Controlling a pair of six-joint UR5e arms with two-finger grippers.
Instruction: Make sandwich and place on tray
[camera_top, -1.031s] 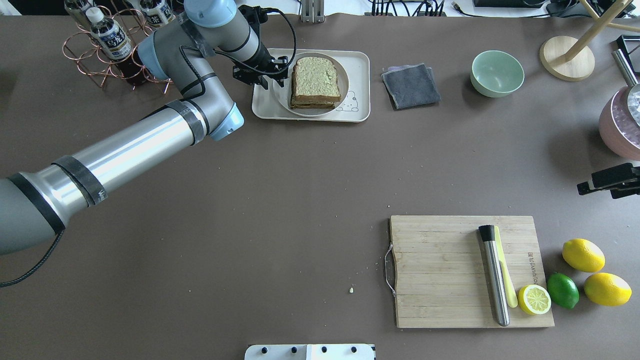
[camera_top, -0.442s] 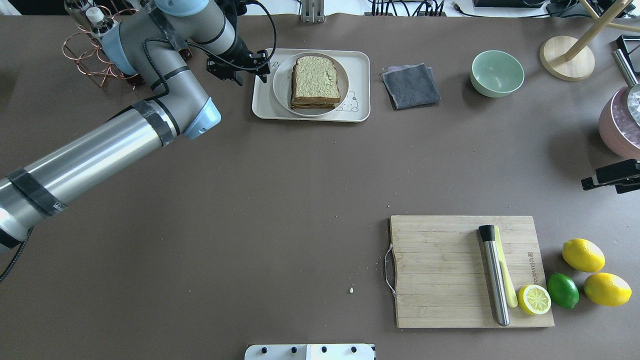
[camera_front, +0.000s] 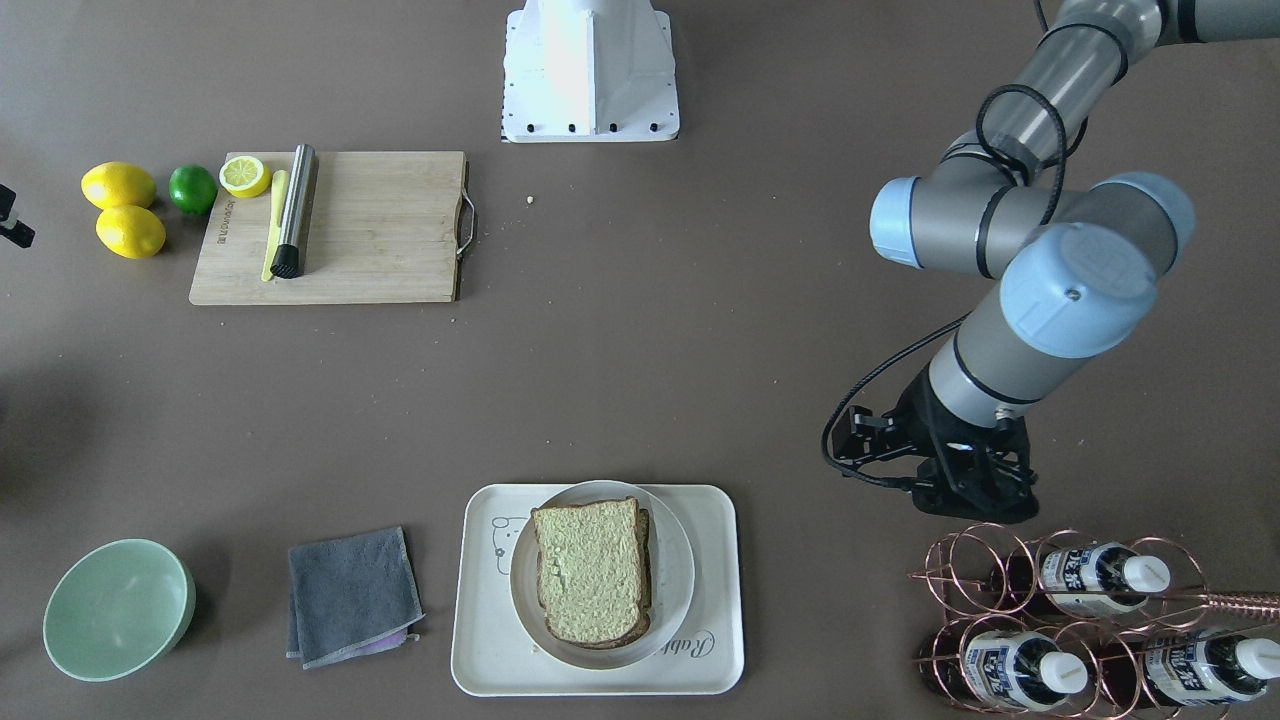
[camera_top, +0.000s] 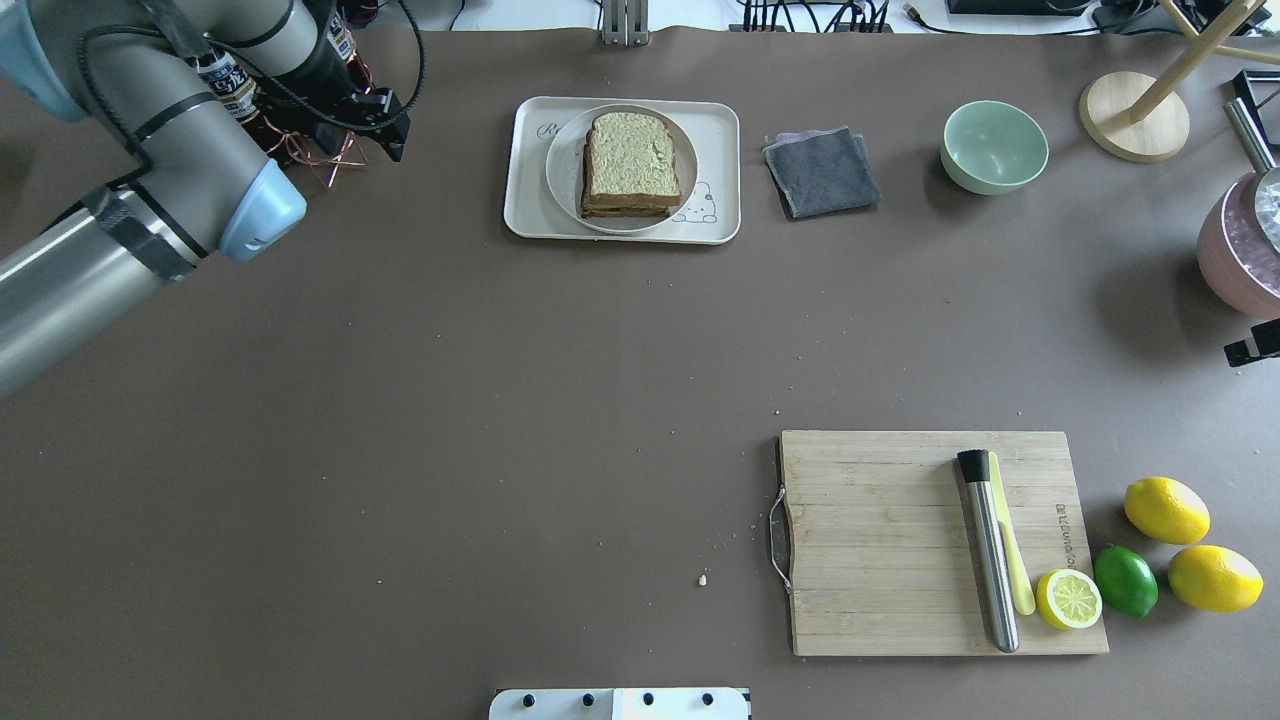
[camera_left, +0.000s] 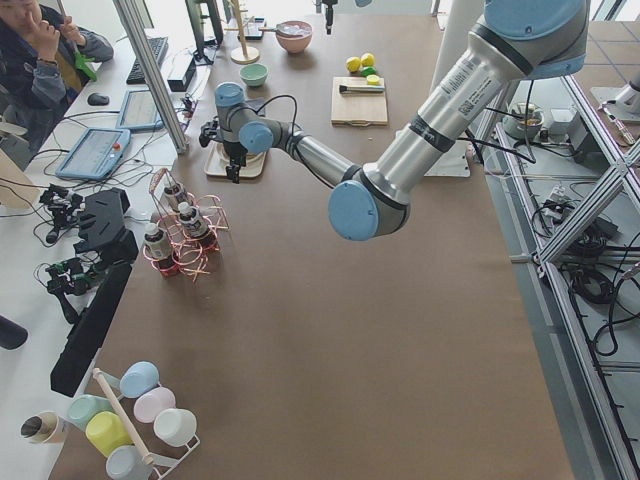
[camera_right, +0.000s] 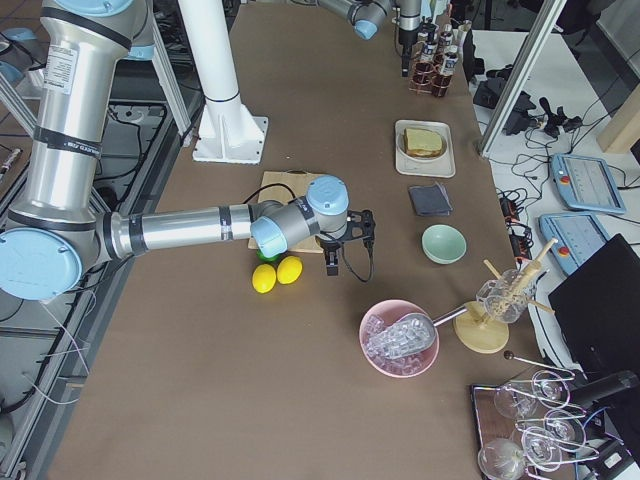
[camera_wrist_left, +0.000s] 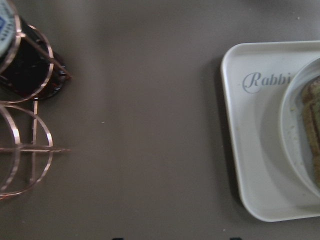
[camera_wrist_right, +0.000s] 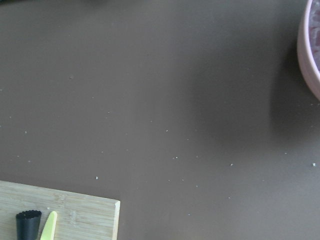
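Observation:
The sandwich (camera_top: 630, 162), two speckled bread slices with dark crust, lies on a round white plate (camera_top: 562, 175) that rests on the cream tray (camera_top: 525, 215) at the far middle of the table. No egg shows between the slices. My left gripper (camera_top: 362, 140) is open and empty, well left of the tray, over bare table beside the copper bottle rack. The front-facing view shows the sandwich (camera_front: 590, 570), the tray (camera_front: 480, 660) and the left gripper (camera_front: 965, 495). The left wrist view shows the tray's corner (camera_wrist_left: 250, 150). Only a sliver of my right gripper (camera_top: 1255, 347) shows at the right edge; it is open.
A copper rack with bottles (camera_front: 1080, 620) stands by the left gripper. A grey cloth (camera_top: 822, 170) and a green bowl (camera_top: 994, 147) lie right of the tray. A cutting board (camera_top: 880, 540) holds a steel muddler (camera_top: 988, 550) and a half lemon; lemons (camera_top: 1166, 509) and a lime lie beside it. A pink bowl (camera_top: 1240, 250) sits far right.
My left gripper has drawn back leftward from the tray's edge toward the bottle rack. My right gripper has slid further right, almost out of the overhead view. The sandwich has not moved.

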